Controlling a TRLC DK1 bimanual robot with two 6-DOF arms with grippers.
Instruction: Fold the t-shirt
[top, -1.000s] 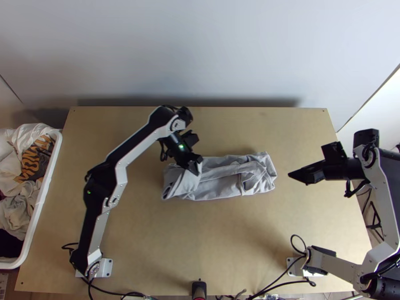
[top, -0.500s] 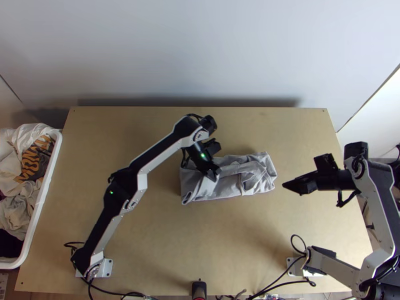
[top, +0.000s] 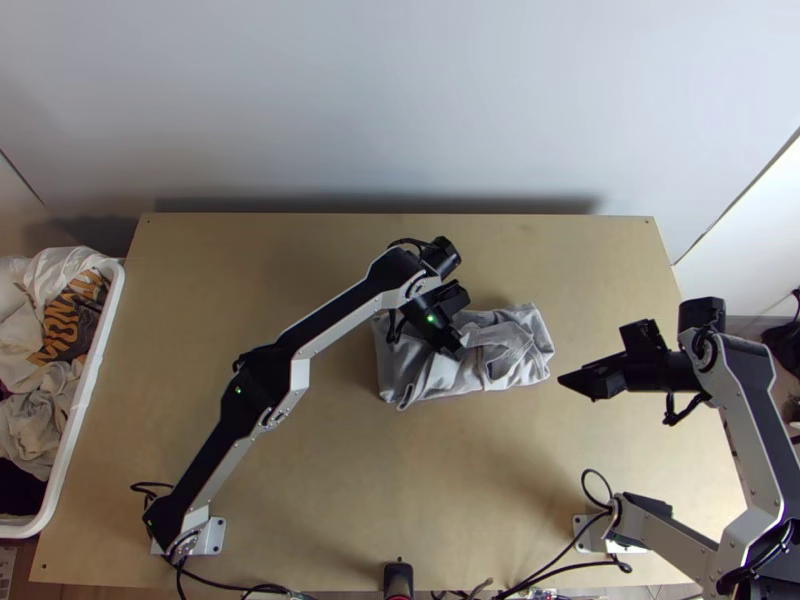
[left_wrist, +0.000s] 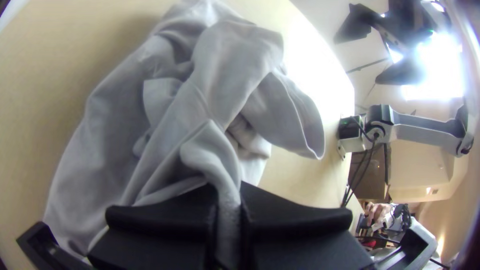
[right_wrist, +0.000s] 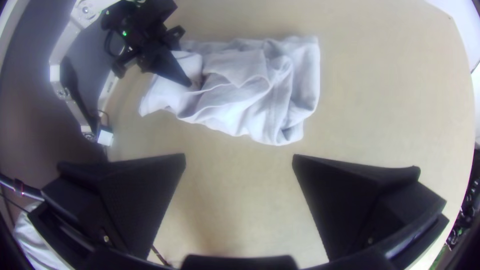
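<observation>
The light grey t-shirt (top: 510, 345) lies bunched in a short, folded bundle at the middle of the table. Over the bundle's left part is my left gripper (top: 456, 350). In the left wrist view, my left gripper (left_wrist: 229, 210) is shut on a ridge of the t-shirt (left_wrist: 200, 105), the cloth pinched between its pads. My right gripper (top: 572, 384) stands just right of the bundle, apart from it. The right wrist view shows my right gripper (right_wrist: 239, 162) open with bare table between its fingers, and the t-shirt (right_wrist: 250, 95) lying beyond them.
A white basket (top: 95, 375) with loose clothes stands at the table's left edge. The wooden table (top: 300, 480) has bare surface in front of and behind the bundle. Cables lie along its near edge, beside a black device (top: 398, 578).
My left gripper has moved right with its hold on the t-shirt, drawing the bundle's left end inward and making it shorter. My right gripper has shifted slightly left and nearer the table's near edge.
</observation>
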